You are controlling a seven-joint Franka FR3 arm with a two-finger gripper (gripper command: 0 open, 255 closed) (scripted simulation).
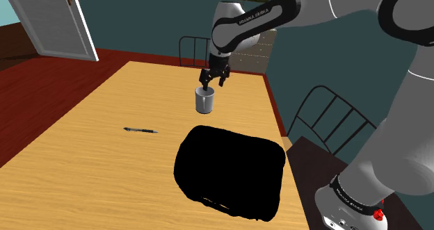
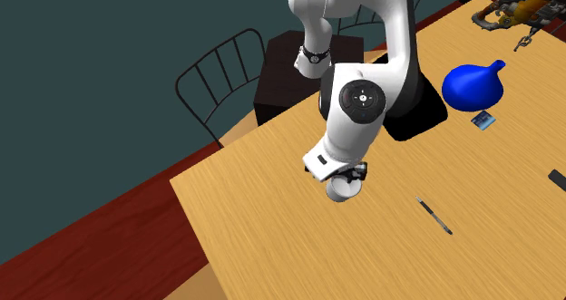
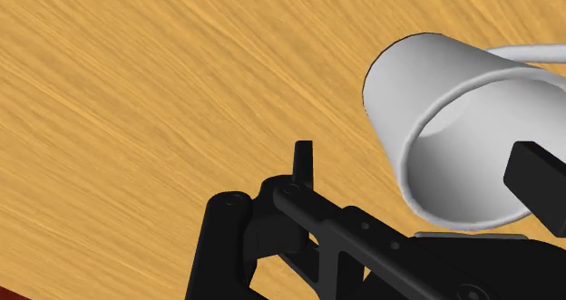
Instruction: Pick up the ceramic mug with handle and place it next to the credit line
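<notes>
- The pale grey mug [image 1: 204,102] stands upright on the wooden table [image 1: 83,159]. In the shoulder view it's toward the far edge, at 12 o'clock from a black area [image 1: 229,169] that covers part of the tabletop.
- The black gripper [image 1: 213,84] points down right over the mug's rim.
- In the wrist view the fingers are spread wide. One finger [image 3: 304,160] is outside the mug wall with bare wood between them, and the other [image 3: 537,176] is across the mug's mouth. So it's open, not squeezing anything.
- The mug's handle [image 3: 535,50] curves off the side away from that outer finger.
- A pen [image 1: 140,130] lies at 8 o'clock from the mug in the shoulder view, well apart.
- In the second exterior view a small card [image 2: 483,119] lies at 2 o'clock from the mug, well apart, just beside a blue round-bodied jug [image 2: 472,86].
</notes>
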